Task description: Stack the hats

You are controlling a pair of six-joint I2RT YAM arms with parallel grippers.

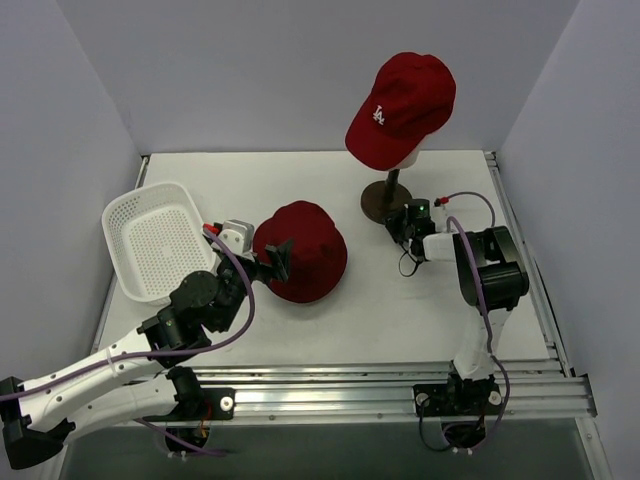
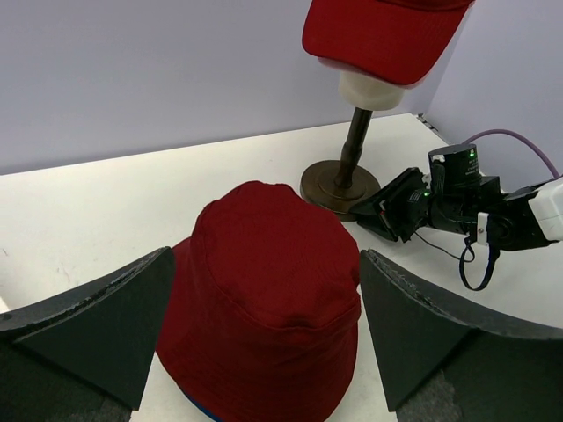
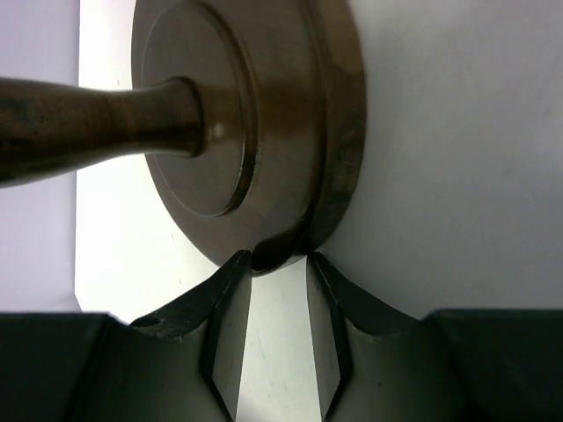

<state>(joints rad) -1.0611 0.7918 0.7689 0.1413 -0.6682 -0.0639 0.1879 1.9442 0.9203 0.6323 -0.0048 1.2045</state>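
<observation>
A dark red bucket hat [image 1: 300, 250] [image 2: 264, 299] lies mid-table, with a strip of blue fabric [image 2: 201, 411] peeking out under its near brim. My left gripper [image 1: 281, 260] [image 2: 266, 255] stands wide open, both fingers clear of the hat's crown. A red baseball cap [image 1: 400, 108] [image 2: 378, 35] with a white LA logo sits on the cream head [image 2: 374, 90] of a wooden stand [image 1: 388, 198]. My right gripper [image 1: 405, 225] [image 3: 278, 257] is narrowed, its tips pinching the rim of the stand's round base [image 3: 229, 114].
A white mesh basket [image 1: 150, 240] sits tilted at the left, close to my left arm. White walls enclose the table on three sides. A metal rail [image 1: 520, 240] runs along the right edge.
</observation>
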